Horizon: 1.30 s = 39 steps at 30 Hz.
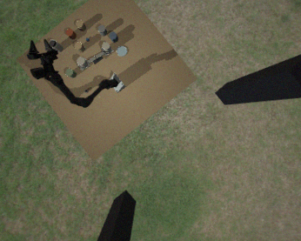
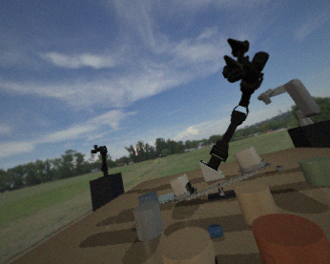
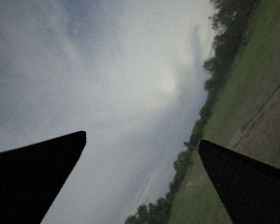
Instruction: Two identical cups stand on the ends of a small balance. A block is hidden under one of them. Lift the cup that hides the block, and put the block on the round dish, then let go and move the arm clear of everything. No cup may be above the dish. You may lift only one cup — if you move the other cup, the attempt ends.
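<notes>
Two pale cups stand on the ends of the small balance (image 1: 95,58) (image 2: 237,178). One cup (image 1: 106,46) (image 2: 180,185) is at the end near the dish, the other cup (image 1: 82,62) (image 2: 248,158) at the end near the green cylinder. Both are upright on their ends; the tilted view does not clearly show which end is lower. No block shows; the cups hide what is under them. The light-blue round dish (image 1: 122,51) (image 2: 167,198) has nothing visible on it. My gripper (image 1: 40,47) (image 2: 230,51) (image 3: 143,141) is open and empty, raised high above the table, pointing upward.
Around the balance stand a green cylinder (image 1: 70,72) (image 2: 319,171), a red one (image 1: 70,32) (image 2: 294,239), two tan ones, a grey one (image 1: 102,30) (image 2: 148,222) and a blue one (image 1: 113,36). A small blue object (image 1: 88,39) (image 2: 216,231) lies among them. My arm's base is beside the balance.
</notes>
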Motion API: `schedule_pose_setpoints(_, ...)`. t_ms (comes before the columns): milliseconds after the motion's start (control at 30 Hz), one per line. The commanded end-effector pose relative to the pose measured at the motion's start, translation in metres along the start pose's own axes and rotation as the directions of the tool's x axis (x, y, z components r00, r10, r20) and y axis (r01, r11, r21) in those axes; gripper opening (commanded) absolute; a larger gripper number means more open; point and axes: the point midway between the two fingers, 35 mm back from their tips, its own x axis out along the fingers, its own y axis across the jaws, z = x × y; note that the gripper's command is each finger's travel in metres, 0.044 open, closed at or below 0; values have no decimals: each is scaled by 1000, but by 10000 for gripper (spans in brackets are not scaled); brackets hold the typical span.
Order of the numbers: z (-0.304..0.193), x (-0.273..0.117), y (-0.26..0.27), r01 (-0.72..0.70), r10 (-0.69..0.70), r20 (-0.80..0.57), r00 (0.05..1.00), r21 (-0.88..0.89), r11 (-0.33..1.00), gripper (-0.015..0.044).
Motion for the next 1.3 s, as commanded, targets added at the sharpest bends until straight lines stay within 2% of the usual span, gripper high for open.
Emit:
schedule_pose_setpoints(0, 7, 7, -19, 60, -60, 2, 998, -126, 990, 440)
schedule_pose_setpoints(233, 20, 18, -45, 154, -161, 8, 987, -335, 930, 440)
schedule_pose_setpoints(500, 40, 26, -77, 252, -286, 24, 958, -545, 800, 440)
schedule_pose_setpoints(900, 75, 29, -127, 339, -488, 56, 871, -788, 515, 440)
schedule_pose_setpoints(1267, 112, 19, -172, 313, -673, 77, 735, -920, 237, 440)
